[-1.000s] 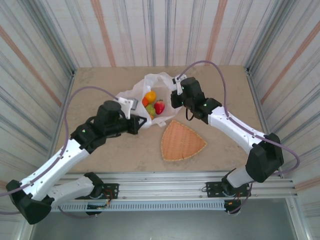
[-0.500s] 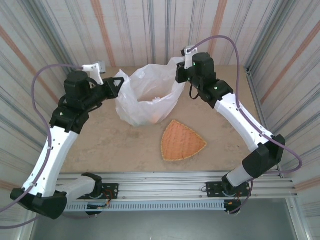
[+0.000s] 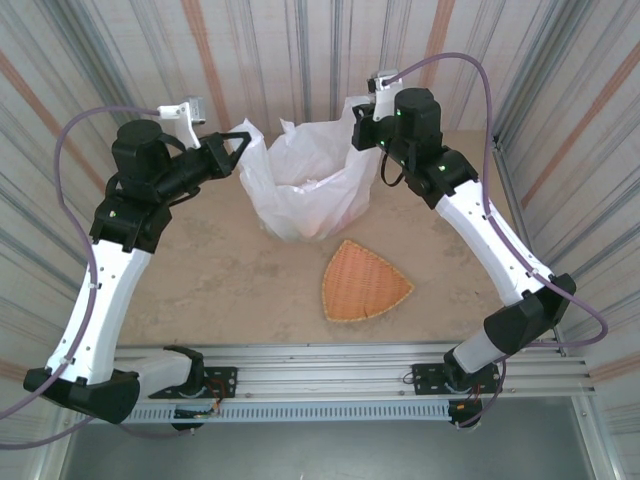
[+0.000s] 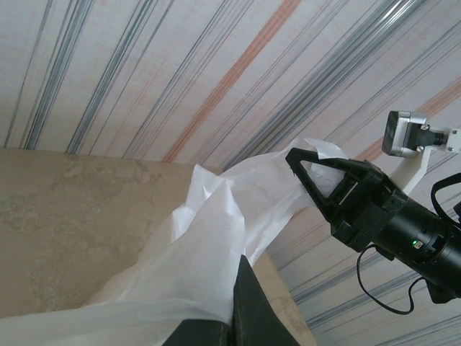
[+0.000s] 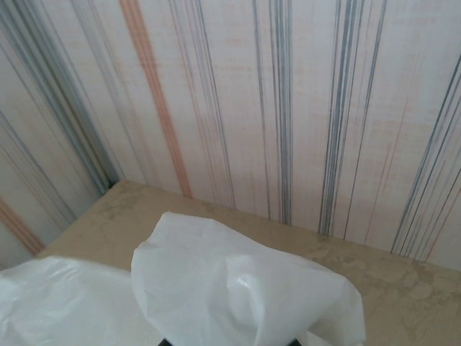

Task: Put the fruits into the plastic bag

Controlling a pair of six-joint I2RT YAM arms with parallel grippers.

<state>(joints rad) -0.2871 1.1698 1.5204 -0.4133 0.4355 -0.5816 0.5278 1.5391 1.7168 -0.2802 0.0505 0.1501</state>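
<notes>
1. The plastic bag (image 3: 310, 190) is hoisted over the far middle of the bench (image 3: 200, 280), strung between the two hands with its mouth open upward. Of the fruits (image 3: 318, 227) I can make out just a warm orange blur through the film low in the bag, and I cannot count them.
2. The left hand (image 3: 240, 150) is pinched tight on the bag's left handle. Seen from its own wrist, the dark fingers (image 4: 245, 310) bite a fold of white film. The bag hangs at 3 o'clock from this hand.
3. The right hand (image 3: 358, 112) is clamped on the other handle in the same way, with the bag's body at about 7 o'clock from it.
4. What the coming move turns on is that the mouth's long axis runs from hand to hand, roughly 8 to 2 o'clock, with the right end farther back. Neither arm is nearer, since each already has its handle. I judge the loading done, so any next move needs both hands travelling together or the thin film could slacken or tear.
5. The bag's bottom seems to brush the bench, but I cannot be sure.
6. The woven tray (image 3: 365, 282) lies at 5 o'clock from the bag, near but apart.
7. A second ago the bag lay low and spread out, with orange, green and red fruit open to view and both hands down beside it. Half a second ago it was already raised. Now it hangs higher and has shifted slightly toward 1 o'clock, and the tray has not moved.
</notes>
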